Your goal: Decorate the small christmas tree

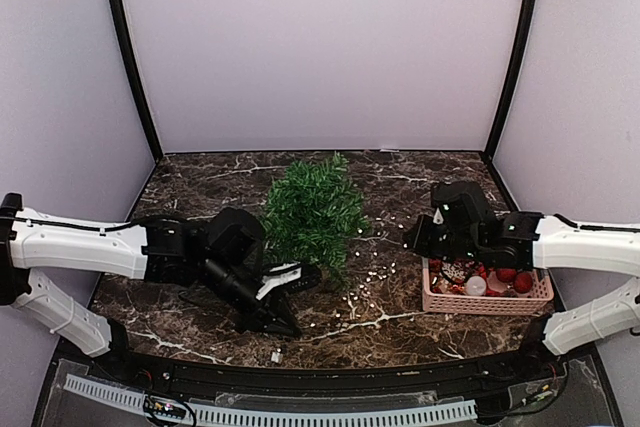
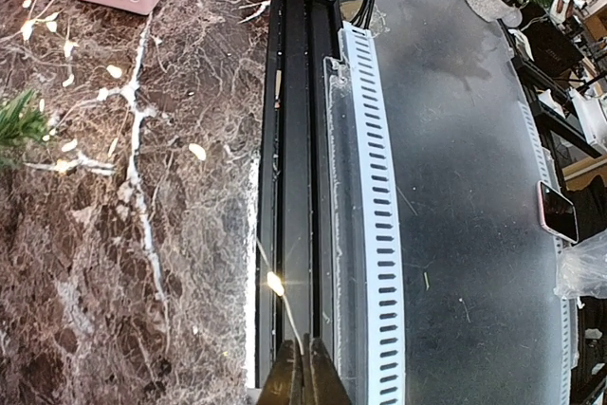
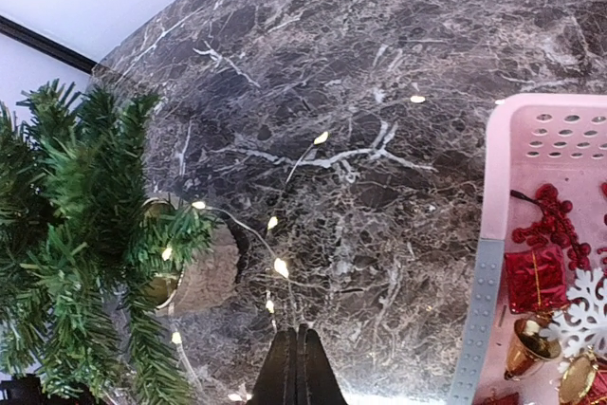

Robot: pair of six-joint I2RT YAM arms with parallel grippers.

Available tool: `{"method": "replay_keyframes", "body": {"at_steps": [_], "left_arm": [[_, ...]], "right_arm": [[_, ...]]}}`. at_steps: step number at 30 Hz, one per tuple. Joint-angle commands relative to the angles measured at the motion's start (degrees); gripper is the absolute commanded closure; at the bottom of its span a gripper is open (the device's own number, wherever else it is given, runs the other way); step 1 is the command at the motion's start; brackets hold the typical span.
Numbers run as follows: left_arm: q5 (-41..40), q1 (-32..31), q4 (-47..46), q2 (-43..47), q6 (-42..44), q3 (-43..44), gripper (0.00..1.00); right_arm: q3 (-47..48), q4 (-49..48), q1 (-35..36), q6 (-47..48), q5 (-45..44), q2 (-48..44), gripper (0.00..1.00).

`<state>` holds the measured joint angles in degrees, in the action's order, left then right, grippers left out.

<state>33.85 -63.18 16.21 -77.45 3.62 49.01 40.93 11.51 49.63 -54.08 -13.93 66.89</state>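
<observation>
The small christmas tree (image 1: 315, 209) sits near the middle of the dark marble table (image 1: 200, 182), between the two arms. The right wrist view shows its green branches (image 3: 76, 234) spreading over a tan pot (image 3: 204, 277). Whether it stands fully upright cannot be told.

A thin light string (image 1: 365, 287) lies on the table from just beside the tree's near side toward the pink basket (image 1: 485, 303), its small bulbs glowing (image 3: 275, 225).

The left gripper (image 1: 283, 325) is well above the table in front of the tree, near the near edge. Its fingers are pressed together (image 2: 303, 372), and the wire with one lit bulb (image 2: 275, 282) runs straight into their tips, so it appears pinched there.

The right gripper (image 1: 414, 240) hovers between the tree and the basket, just beside the basket's left rim. Its fingers are also closed tight (image 3: 299, 348), and the string leads down into their tips, apparently gripped.

The basket (image 3: 493, 234) holds red berries (image 3: 545, 215), a red gift box (image 3: 536, 277), gold bells (image 3: 526, 348) and a white snowflake (image 3: 583, 310).
</observation>
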Motion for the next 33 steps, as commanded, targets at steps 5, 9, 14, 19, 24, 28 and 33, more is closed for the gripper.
{"method": "replay_keyframes", "body": {"at_steps": [5, 9, 14, 19, 24, 28, 33], "left_arm": [[-0.87, -1.15, -4.2, 0.44, -1.27, 2.38, 1.0], [-2.61, -1.16, -4.74, 2.64, -0.64, 4.71, 1.0], [-4.34, -1.16, -3.96, 4.62, 0.69, 7.24, 1.0], [-7.15, -1.09, -3.24, 5.36, 1.62, 10.37, 1.0], [-8.93, -0.95, -4.47, 6.81, 1.5, 9.26, 1.0], [-9.37, -0.73, -4.23, 7.15, 0.52, 8.26, 1.0], [-9.0, -0.72, -6.01, 6.36, -0.74, 7.67, 1.0]], "right_arm": [[1.91, 10.56, 0.38, -1.22, -10.03, -5.35, 1.0], [5.52, 18.0, 0.15, -0.54, -18.83, -11.05, 1.0], [11.25, 25.33, -2.17, 3.27, -27.36, -15.16, 1.0], [18.93, 28.87, -9.92, 13.73, -33.53, -14.54, 1.0], [20.23, 21.55, -23.7, 23.61, -27.38, -12.39, 1.0], [18.39, 15.85, -32.63, 25.65, -18.47, -9.21, 1.0], [15.06, 13.32, -36.85, 24.24, -10.67, -6.41, 1.0]]}}
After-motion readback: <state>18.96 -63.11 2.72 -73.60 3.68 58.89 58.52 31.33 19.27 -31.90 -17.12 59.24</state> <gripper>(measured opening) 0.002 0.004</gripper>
